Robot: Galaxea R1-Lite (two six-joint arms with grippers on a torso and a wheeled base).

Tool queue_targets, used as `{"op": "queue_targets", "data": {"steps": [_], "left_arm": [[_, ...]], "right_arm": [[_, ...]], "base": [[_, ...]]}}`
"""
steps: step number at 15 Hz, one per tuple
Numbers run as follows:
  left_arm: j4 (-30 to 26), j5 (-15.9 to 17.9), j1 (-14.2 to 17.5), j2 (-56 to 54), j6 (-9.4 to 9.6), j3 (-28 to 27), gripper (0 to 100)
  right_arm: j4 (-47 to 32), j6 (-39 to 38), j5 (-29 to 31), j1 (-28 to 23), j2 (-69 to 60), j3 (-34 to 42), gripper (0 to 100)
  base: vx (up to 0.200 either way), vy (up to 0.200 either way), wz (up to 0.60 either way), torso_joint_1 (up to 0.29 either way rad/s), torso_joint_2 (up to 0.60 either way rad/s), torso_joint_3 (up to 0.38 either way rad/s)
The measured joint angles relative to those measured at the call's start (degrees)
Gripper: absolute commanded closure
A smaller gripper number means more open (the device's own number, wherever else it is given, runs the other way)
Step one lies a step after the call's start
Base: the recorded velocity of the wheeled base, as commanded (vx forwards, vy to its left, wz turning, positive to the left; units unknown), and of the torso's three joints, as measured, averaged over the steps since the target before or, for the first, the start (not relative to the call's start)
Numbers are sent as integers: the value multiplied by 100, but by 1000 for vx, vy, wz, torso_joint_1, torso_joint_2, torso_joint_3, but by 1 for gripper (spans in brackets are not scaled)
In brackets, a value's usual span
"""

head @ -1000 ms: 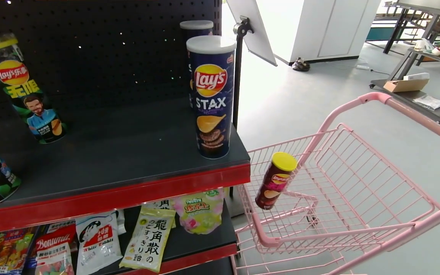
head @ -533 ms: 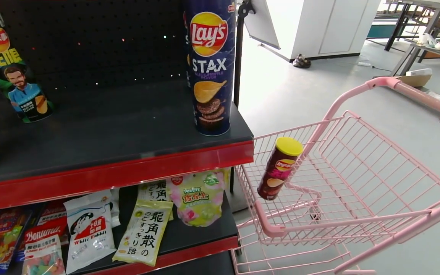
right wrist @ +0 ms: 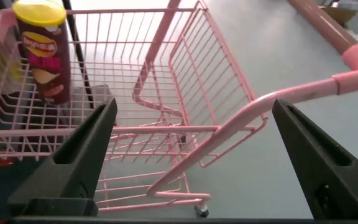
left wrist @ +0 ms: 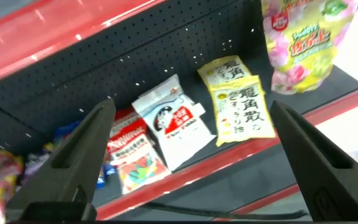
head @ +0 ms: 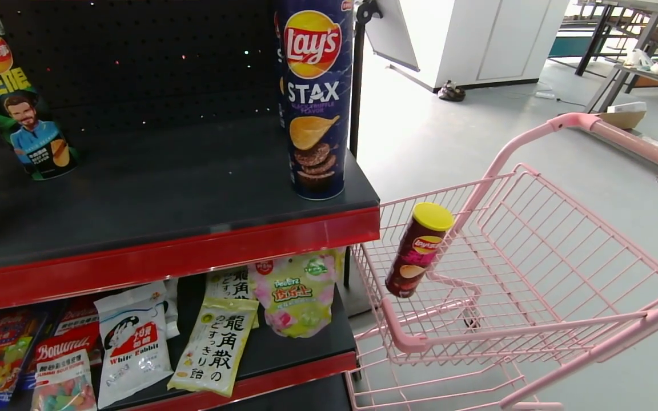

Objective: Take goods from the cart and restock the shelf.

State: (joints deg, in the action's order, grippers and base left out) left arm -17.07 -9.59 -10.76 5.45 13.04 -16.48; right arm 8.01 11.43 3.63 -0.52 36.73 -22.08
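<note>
Your right claw (right wrist: 194,102) and left claw (left wrist: 192,104) are both wide and empty. The maroon can (right wrist: 41,53) stands in the cart (right wrist: 303,93) ahead of the right claw, past one finger. Not grabbed yet, so pick and shelf (head: 163,188) placement remain.

We see the cart (head: 403,341) as pink-coated metal wire, smooth and glossy. The maroon chip can (head: 418,254) has a glossy wrap and a yellow plastic lid (head: 433,216). The shelf (head: 163,194) looks matt dark, its red edge strip (head: 192,255) shiny.

Yellow-lidded maroon can (head: 418,251) upright in pink cart (head: 577,121)
</note>
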Motion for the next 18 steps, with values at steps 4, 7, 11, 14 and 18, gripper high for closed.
{"op": "queue_targets", "data": {"steps": [4,7,11,14,18], "left_arm": [[-4,-9,35,9,-223,-49,0],[-6,-20,60,22,-223,-51,0],[-20,-63,197,24,-218,-29,0],[-22,-151,258,20,-216,-24,0],[-41,-168,267,20,-196,-7,0]], "right_arm": [[627,-908,-328,1165,1938,-647,0],[1982,-1332,-382,1540,3346,-779,0],[2886,-1592,-630,1766,4860,-881,0],[2925,-1643,-803,1830,5459,-1012,0],[3296,-1693,-801,1849,6192,-1378,0]], "base": [[0,0,0,0,0,0],[0,0,0,0,0,0],[0,0,0,0,0,0],[0,0,0,0,0,0],[0,0,0,0,0,0]]}}
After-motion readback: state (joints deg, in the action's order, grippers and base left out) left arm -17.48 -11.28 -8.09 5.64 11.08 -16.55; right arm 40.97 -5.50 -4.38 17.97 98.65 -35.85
